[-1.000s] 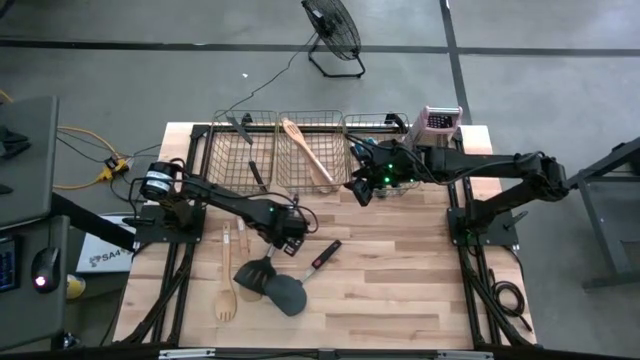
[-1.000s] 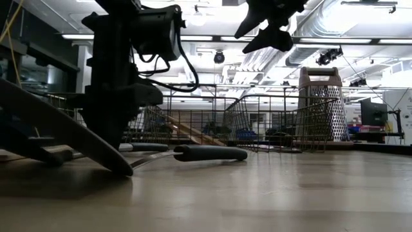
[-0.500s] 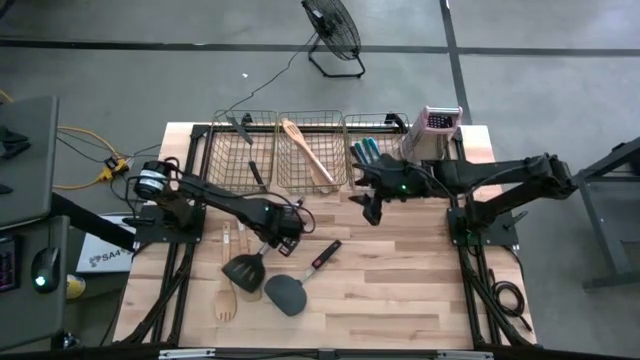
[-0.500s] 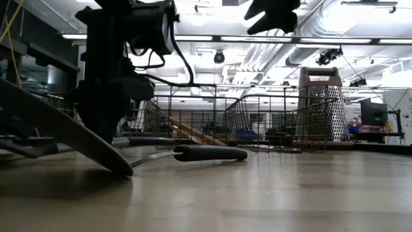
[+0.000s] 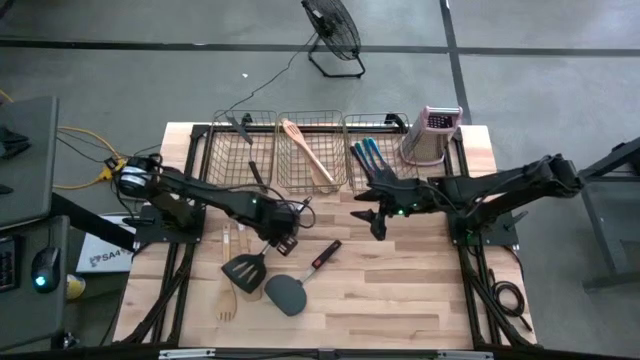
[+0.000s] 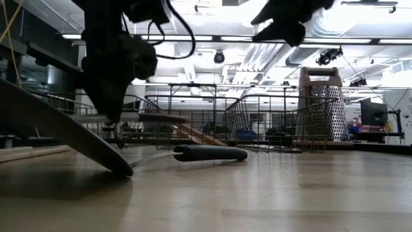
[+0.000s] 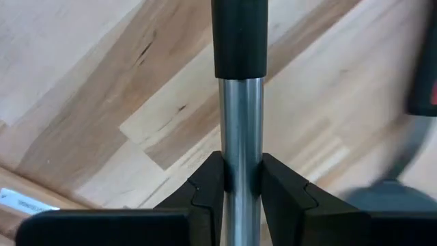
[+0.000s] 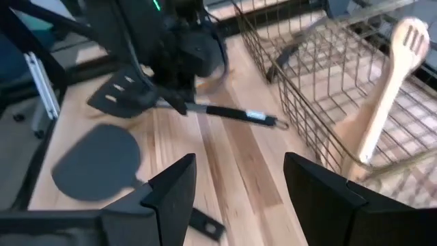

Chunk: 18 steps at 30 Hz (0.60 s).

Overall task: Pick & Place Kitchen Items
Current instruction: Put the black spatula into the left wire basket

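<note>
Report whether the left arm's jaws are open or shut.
Shut: the left gripper pinches the slotted dark grey spatula by its shiny metal shaft.

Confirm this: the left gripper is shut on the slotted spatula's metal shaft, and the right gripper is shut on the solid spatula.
Not quite. The right gripper is open and holds nothing, as the right wrist view shows; the solid spatula lies on the table. The left gripper is indeed shut on the slotted spatula's metal shaft.

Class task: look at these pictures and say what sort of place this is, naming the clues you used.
Most likely a robotics lab or workshop hall, not a home kitchen. Clues: the bare grey concrete floor, the exposed ceiling ducts with strip lights, and the pale wooden table in a black frame carrying two robot arms.
</note>
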Each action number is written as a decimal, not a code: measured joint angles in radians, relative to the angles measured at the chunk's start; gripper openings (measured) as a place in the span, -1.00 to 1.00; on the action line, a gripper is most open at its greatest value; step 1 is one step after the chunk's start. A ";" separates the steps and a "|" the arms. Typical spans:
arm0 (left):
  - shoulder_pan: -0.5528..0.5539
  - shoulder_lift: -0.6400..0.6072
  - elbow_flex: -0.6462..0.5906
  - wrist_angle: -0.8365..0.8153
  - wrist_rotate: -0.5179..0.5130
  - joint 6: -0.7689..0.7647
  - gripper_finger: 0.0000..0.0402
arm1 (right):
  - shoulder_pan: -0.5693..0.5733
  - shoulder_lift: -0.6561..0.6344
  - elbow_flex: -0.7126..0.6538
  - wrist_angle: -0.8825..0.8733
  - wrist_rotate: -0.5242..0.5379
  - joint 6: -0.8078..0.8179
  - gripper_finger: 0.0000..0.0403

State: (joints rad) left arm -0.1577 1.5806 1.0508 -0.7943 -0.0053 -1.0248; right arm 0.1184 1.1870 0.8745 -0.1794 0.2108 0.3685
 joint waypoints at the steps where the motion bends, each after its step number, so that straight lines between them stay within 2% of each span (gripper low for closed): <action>1: 0.000 -0.015 0.000 0.000 0.000 0.000 -0.66 | 0.000 -0.012 -0.021 0.007 0.001 0.003 0.07; 8: -0.007 -0.127 0.000 0.022 0.000 0.000 -0.66 | 0.000 -0.119 -0.141 0.063 0.060 0.053 0.07; 18: -0.039 -0.276 0.029 0.052 -0.053 -0.016 -0.66 | -0.001 -0.163 -0.180 0.065 0.081 0.057 0.07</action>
State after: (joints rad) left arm -0.1969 1.3049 1.0801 -0.7423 -0.0580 -1.0405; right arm 0.1178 1.0241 0.6945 -0.1147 0.2923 0.4259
